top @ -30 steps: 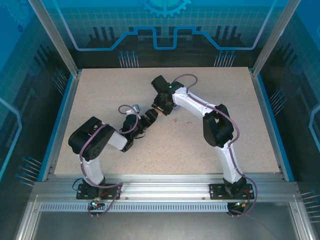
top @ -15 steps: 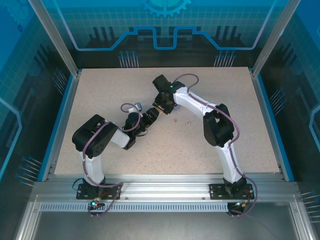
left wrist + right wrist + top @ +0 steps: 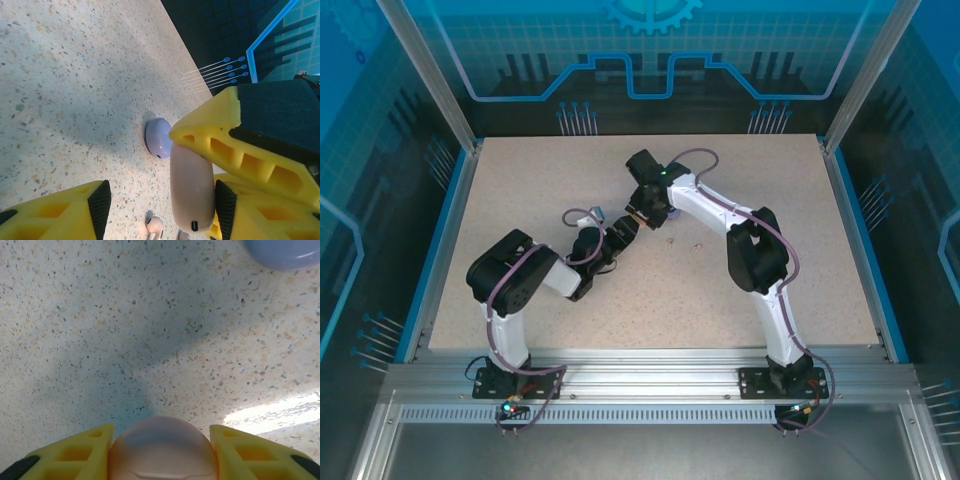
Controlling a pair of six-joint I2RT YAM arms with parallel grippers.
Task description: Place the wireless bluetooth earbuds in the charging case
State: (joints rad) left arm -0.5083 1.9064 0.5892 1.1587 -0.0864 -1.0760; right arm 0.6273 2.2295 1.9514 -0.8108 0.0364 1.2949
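From above, the left pincer [image 3: 626, 228] and the right pincer [image 3: 648, 214] meet almost tip to tip near the middle of the surface [image 3: 520, 180], so a small wrong move of one can knock the other. In the left wrist view the left pincer is spread, with its two yellow fingers well apart. A pinkish-beige earbud [image 3: 154, 227] lies on the surface between them, at the lower edge, in view near the lower end of the pinkish-beige case [image 3: 192, 187]. This case is up in the air above the surface, and the right pincer pinches it. I judge that the danger is here: the earbud is tiny and smooth and the fingers are broad, so a later grasp down at the surface can push it away or flip it. A finger can also hit the held case and turn it in the grip. In the right wrist view the right pincer presses on both sides of the pinkish-beige case. I cannot tell if its lid is open, and a shut lid would block the insertion
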